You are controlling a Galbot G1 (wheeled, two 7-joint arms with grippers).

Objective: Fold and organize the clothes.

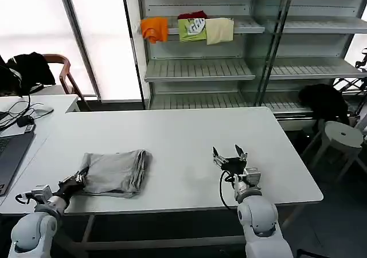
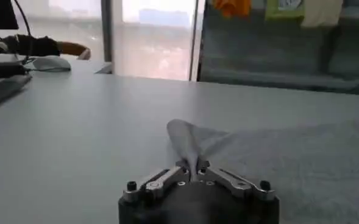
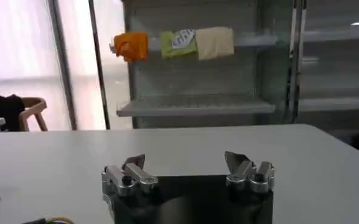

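A light grey shirt (image 1: 117,172) lies folded into a rough rectangle on the white table (image 1: 172,137), left of centre. My left gripper (image 1: 80,179) is at its left edge, shut on a pinch of the grey cloth. In the left wrist view the shirt (image 2: 289,158) spreads away from the left gripper (image 2: 195,165), with a raised fold of fabric caught between the jaws. My right gripper (image 1: 229,153) hovers over bare table to the right of the shirt, open and holding nothing; in its own wrist view the right gripper (image 3: 185,163) has its jaws spread wide.
Behind the table a metal shelf (image 1: 198,69) carries orange (image 1: 155,28), green (image 1: 192,28) and cream (image 1: 219,30) cloths. A laptop (image 1: 11,155) and cables sit on the desk at far left. A chair with a black garment (image 1: 31,69) stands back left, a white stool (image 1: 338,136) at right.
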